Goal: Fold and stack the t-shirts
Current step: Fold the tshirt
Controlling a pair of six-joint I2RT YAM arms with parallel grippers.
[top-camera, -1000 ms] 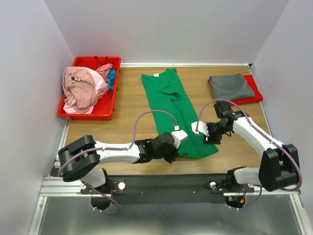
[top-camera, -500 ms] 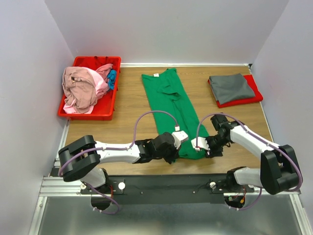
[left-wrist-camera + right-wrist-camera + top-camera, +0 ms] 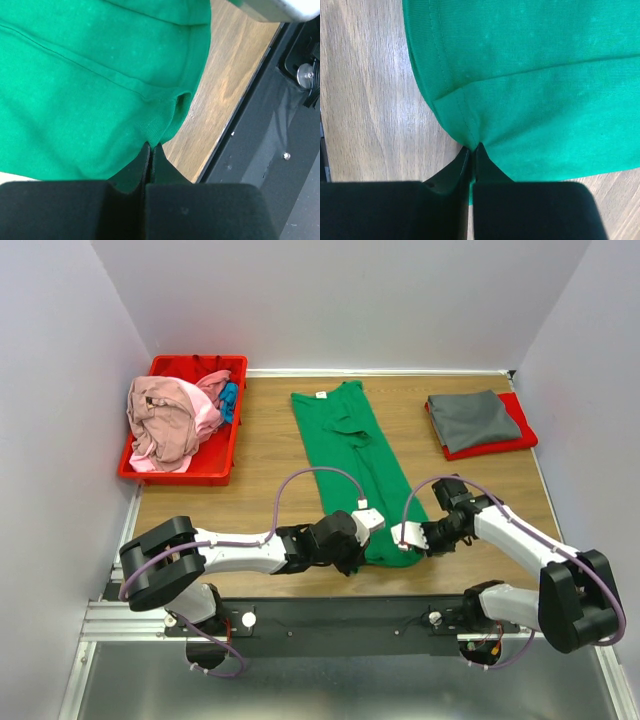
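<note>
The green t-shirt [image 3: 358,455] lies lengthwise on the wooden table [image 3: 270,455] as a narrow strip, collar far, hem nearest the arms. A folded dark grey t-shirt [image 3: 470,418] sits far right, on top of a folded red one, the stack's base. The left gripper [image 3: 150,148] and right gripper [image 3: 471,149] each clench a hem corner, apparently to carry it towards the collar.

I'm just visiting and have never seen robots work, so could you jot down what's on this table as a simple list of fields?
Green t-shirt: spread lengthwise in the middle, label at far end
Left gripper: shut on its near hem
Right gripper: shut on the same hem, right corner
Grey t-shirt: folded, far right
Red bin: far left, holds crumpled pink t-shirt
</note>
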